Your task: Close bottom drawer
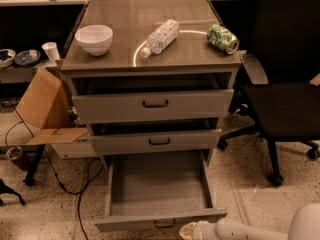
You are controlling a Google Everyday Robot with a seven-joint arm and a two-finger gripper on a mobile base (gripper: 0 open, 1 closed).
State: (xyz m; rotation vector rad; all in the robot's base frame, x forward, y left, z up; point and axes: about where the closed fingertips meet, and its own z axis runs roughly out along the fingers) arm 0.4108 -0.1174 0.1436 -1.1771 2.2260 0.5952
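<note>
I see the bottom drawer (157, 191) pulled far out at the foot of the cabinet (125, 19). My gripper (189, 230) sits low, just beneath its front panel, right of the handle (165, 223). Whether it is wide or narrow, I cannot tell.

The robot's pale gripper (189, 230) lies at the bottom edge, partly cut off. Just left of it and above, the open grey bottom drawer (159, 184) shows its small dark handle (164, 223) only as a blur.
</note>
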